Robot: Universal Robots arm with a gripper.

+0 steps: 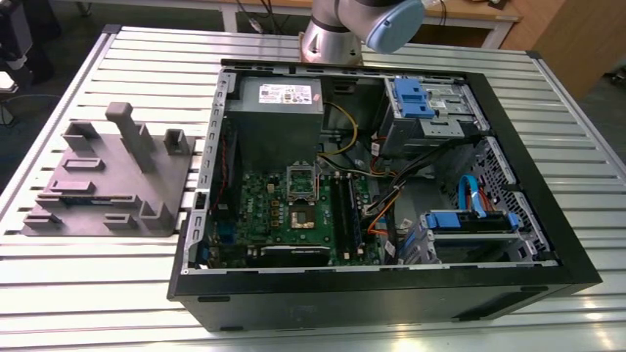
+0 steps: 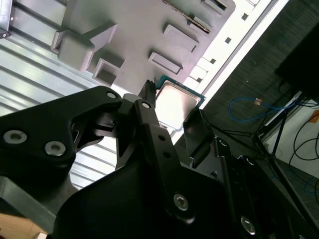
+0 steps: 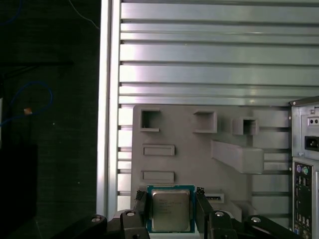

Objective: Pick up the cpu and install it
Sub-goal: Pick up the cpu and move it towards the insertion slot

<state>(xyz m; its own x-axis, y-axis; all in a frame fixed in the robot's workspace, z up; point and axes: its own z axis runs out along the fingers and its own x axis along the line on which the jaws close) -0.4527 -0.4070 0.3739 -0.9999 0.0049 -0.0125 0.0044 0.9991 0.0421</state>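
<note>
The cpu (image 3: 171, 209) is a small square chip with a shiny metal top and a thin greenish rim. It sits between my gripper's (image 3: 172, 205) two black fingers (image 3: 141, 201), which press on its opposite edges. In the second wrist view the cpu (image 2: 175, 101) is again held in the gripper (image 2: 173, 112), well above the table. The grey holder block (image 3: 199, 149) lies far below it. In the exterior view the open computer case (image 1: 372, 293) shows the green motherboard with its bare socket (image 1: 301, 214).
The grey holder block (image 1: 108, 183), with raised posts and slots, lies on the slatted metal table at the exterior view's left. The arm's base (image 1: 338, 37) stands behind the case. A grey power-supply box (image 1: 278, 95), blue drive brackets (image 1: 411, 95) and cables crowd the case.
</note>
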